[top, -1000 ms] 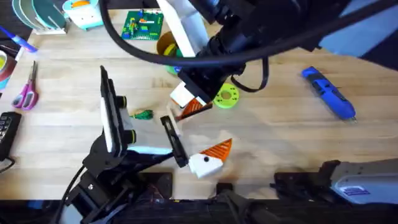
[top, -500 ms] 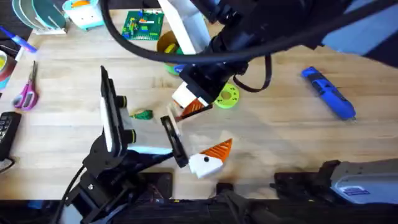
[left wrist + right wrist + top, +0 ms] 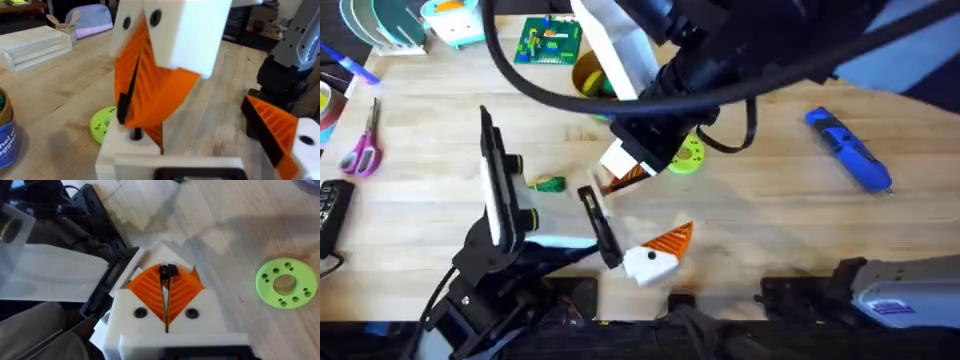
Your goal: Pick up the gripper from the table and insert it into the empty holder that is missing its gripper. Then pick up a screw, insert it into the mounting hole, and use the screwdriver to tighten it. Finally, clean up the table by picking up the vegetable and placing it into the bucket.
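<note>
Low in the overhead view, right of centre, the twin mount (image 3: 655, 264) carries its orange pad. Up and left of it the holder (image 3: 592, 203) shows an orange face under the right gripper's tip, so the gripper looks already seated. No loose pad lies on the bare wood. The right gripper (image 3: 167, 280) hangs at mid-frame over the holder with its orange pads pressed together. A small dark piece (image 3: 168, 271) sits at their tip, and I cannot tell if it is a screw. Whether the left gripper (image 3: 150, 150) is apart or together I cannot tell. My reading is that work is at the holder, on the screw step. The vegetable (image 3: 550, 184) lies on the table left of centre, well apart from the bucket (image 3: 586, 74), which sits at upper centre, half hidden by the arm. The cleanup is therefore not done. The screwdriver (image 3: 850, 150) lies alone at upper right, so tightening looks to be ahead too.
</note>
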`<state>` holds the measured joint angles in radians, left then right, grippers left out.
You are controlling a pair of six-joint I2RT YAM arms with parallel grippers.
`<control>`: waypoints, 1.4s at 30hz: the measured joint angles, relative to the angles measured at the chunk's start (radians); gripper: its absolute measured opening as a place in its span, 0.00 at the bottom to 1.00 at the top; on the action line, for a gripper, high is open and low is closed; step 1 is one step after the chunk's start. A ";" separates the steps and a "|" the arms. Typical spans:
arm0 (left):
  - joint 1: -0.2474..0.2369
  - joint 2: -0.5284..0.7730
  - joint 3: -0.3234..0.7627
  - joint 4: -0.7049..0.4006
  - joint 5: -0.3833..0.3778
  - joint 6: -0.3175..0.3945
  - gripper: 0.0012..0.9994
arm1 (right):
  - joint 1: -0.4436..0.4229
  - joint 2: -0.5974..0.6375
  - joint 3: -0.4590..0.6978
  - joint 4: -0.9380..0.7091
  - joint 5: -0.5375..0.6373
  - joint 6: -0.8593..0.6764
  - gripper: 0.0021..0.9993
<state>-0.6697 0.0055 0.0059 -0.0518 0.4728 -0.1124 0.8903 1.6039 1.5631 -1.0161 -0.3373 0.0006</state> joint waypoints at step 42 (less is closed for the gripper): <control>0.000 0.000 0.000 0.000 -0.021 0.001 0.99 | -0.237 -0.248 0.000 -0.214 -0.007 -0.057 0.99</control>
<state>-0.6697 0.0055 0.0059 -0.0517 0.4519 -0.1116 0.6535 1.3561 1.5631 -1.2303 -0.3447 -0.0562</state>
